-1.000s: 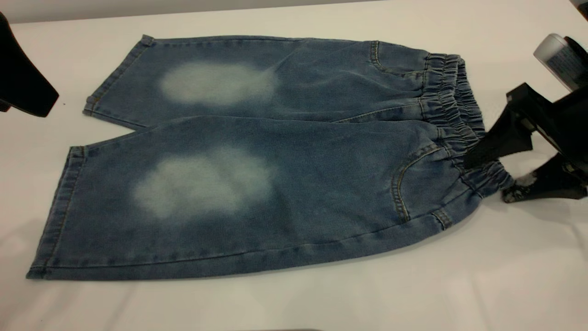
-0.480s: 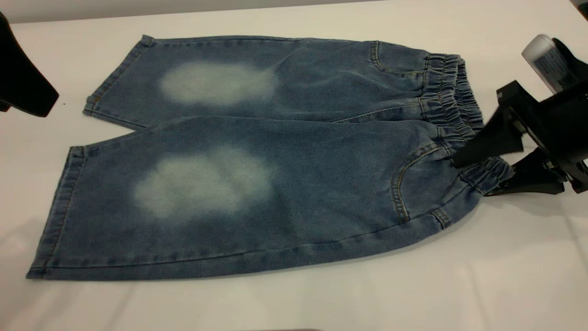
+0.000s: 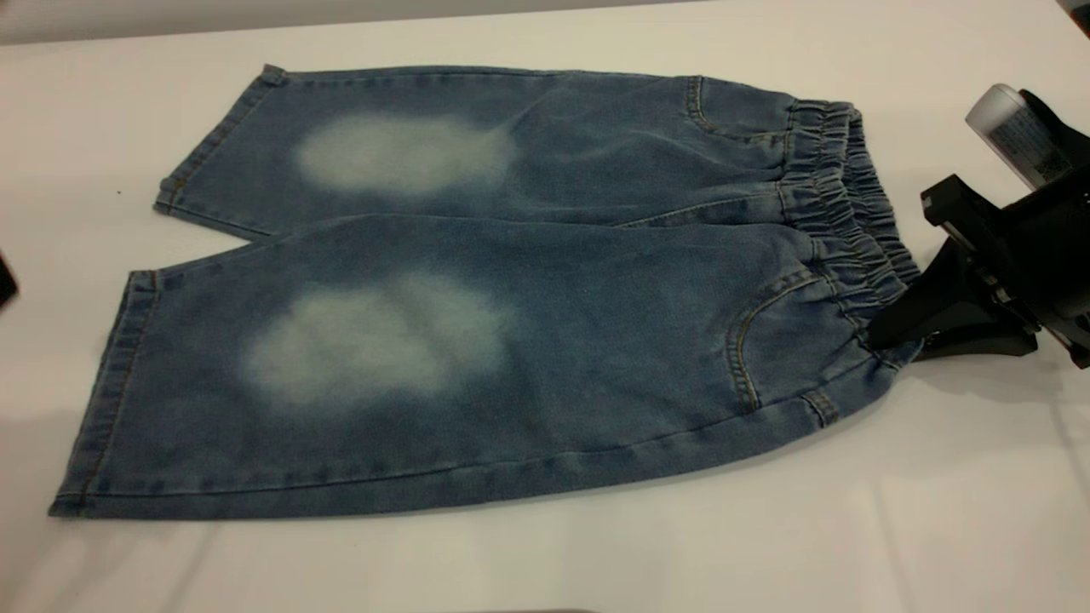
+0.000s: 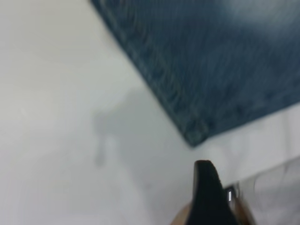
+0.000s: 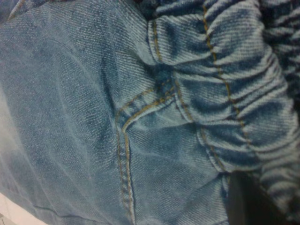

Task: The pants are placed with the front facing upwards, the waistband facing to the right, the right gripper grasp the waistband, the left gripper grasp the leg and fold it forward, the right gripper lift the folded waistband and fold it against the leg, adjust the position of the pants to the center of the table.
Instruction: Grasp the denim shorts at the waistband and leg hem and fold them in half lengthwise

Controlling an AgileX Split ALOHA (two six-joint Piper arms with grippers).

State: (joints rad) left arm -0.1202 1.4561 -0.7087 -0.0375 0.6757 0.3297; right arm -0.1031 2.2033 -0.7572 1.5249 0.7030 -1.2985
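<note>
Both legs flat | right gripper (image 3: 890,340) jaws pinch waistband (image 3: 851,230) | left gripper (image 4: 208,197) jaws: cannot tell

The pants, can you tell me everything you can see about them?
The pants are short, wide-legged blue denim with tan stitching and a pale faded patch on each thigh. They lie spread flat on the white table, legs pointing left, curved front pockets up. The gathered, darker waistband is at the right end. The right gripper is shut on the waistband's near corner. The left gripper is just off a leg's hem corner, not touching it.
</note>
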